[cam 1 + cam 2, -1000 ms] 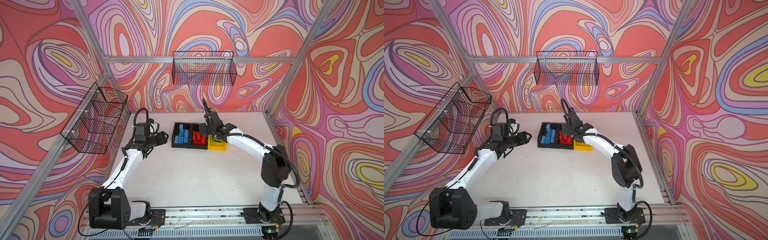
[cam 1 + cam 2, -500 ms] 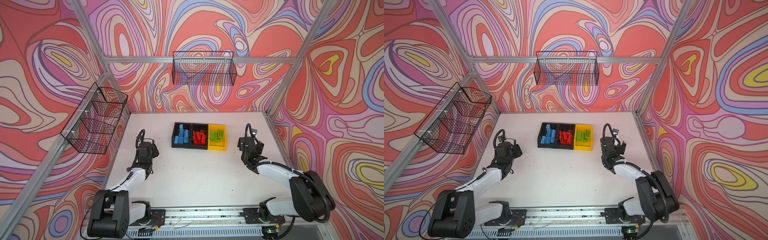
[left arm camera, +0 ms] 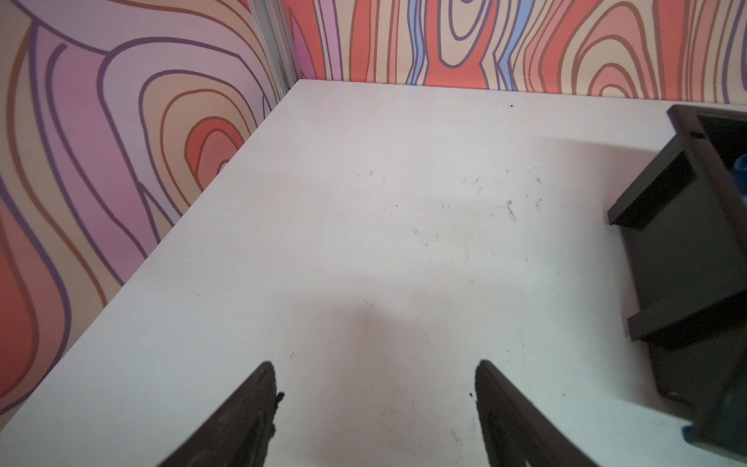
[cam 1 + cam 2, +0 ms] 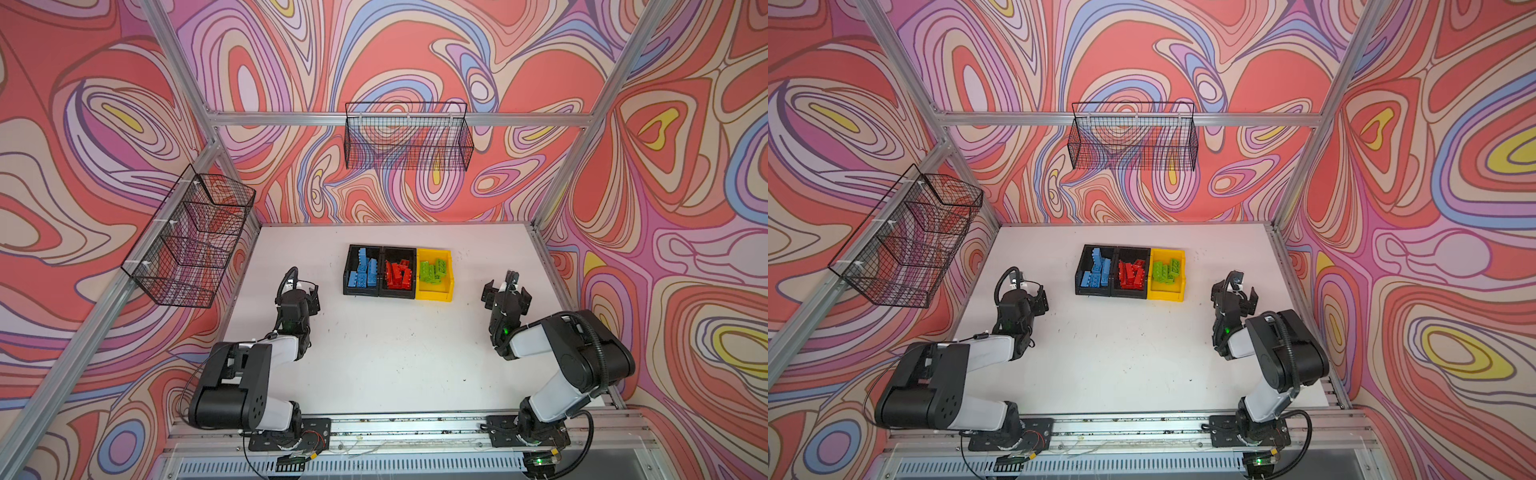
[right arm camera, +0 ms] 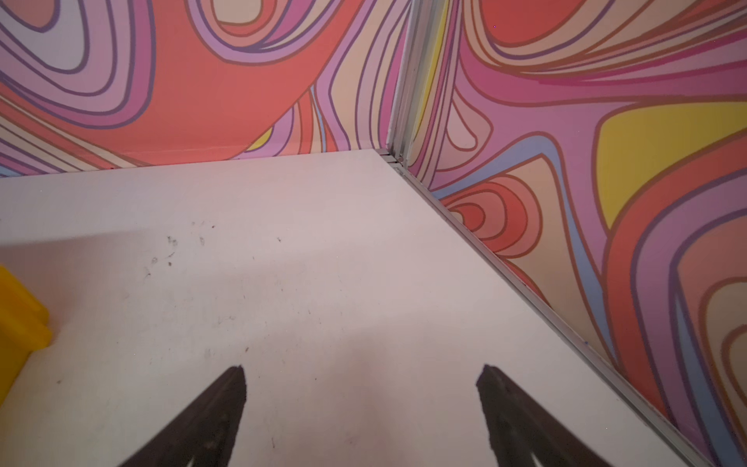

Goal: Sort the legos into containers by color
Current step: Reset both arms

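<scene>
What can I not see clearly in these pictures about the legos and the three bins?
The count of blue legos, red legos and green legos: too small and piled together in both top views.
The black bin holding the blue ones: cut off by the left wrist view's edge; little of its inside shows.
The yellow bin: cut off by the right wrist view's edge; contents unseen there.
The middle bin: outside both wrist views.

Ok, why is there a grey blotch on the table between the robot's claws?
Left wrist view: a soft shadow of the open left gripper on the white table; right wrist view: a fainter one between the open right gripper's fingers.
</scene>
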Motion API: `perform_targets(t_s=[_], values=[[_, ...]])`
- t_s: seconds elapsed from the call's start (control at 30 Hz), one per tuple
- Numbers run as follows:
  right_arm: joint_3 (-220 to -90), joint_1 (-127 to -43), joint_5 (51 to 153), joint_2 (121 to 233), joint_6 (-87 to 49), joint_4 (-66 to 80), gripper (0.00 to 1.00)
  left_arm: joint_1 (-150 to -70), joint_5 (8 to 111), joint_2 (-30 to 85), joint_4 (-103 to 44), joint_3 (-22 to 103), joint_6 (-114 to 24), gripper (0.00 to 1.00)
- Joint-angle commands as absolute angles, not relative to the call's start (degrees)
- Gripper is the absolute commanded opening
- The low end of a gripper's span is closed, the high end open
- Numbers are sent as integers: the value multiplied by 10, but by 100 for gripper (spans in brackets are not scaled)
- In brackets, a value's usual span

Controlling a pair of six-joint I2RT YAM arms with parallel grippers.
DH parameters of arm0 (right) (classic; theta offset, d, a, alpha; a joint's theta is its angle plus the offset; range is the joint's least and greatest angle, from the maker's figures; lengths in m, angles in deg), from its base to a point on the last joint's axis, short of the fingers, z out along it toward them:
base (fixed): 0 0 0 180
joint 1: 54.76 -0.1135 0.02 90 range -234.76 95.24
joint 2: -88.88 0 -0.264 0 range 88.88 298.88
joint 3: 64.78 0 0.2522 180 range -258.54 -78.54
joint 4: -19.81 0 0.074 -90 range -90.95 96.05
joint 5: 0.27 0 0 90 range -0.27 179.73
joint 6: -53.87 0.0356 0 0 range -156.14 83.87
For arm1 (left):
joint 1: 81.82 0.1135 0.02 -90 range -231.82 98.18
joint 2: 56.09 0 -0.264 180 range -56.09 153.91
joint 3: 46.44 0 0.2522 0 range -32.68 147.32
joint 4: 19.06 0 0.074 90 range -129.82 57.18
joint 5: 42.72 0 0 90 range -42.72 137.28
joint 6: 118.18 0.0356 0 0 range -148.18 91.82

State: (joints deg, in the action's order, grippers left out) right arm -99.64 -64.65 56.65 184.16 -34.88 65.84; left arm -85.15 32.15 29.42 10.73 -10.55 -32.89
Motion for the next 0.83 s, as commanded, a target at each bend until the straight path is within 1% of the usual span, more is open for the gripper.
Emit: perform_targets(t_s=[0.0, 0.03, 0.07, 0.1, 0.13, 0.2, 0.23, 0.7, 0.8], values=[[-1010, -611, 698, 1844, -347, 683, 96, -846, 361, 323, 194, -116, -298, 90], [-1008, -599, 734, 1863, -342, 700, 96, -846, 363, 325, 199, -117, -296, 93], [-1003, -594, 747, 1878, -345, 734, 97, -845, 367, 327, 194, -113, -294, 99], [-1009, -591, 756, 1862, -339, 689, 97, -844, 372, 324, 188, -112, -297, 100], [-1002, -588, 759, 1870, -340, 724, 97, -842, 374, 324, 189, -112, -298, 100], [-1006, -588, 753, 1866, -341, 707, 97, -842, 373, 326, 193, -114, -296, 100], [-1004, -588, 750, 1872, -343, 725, 98, -842, 373, 324, 189, -112, -297, 100], [-1004, -588, 750, 1869, -344, 718, 98, -842, 370, 325, 193, -114, -298, 100], [-1003, -588, 769, 1869, -350, 720, 98, -842, 370, 325, 193, -114, -298, 100]])
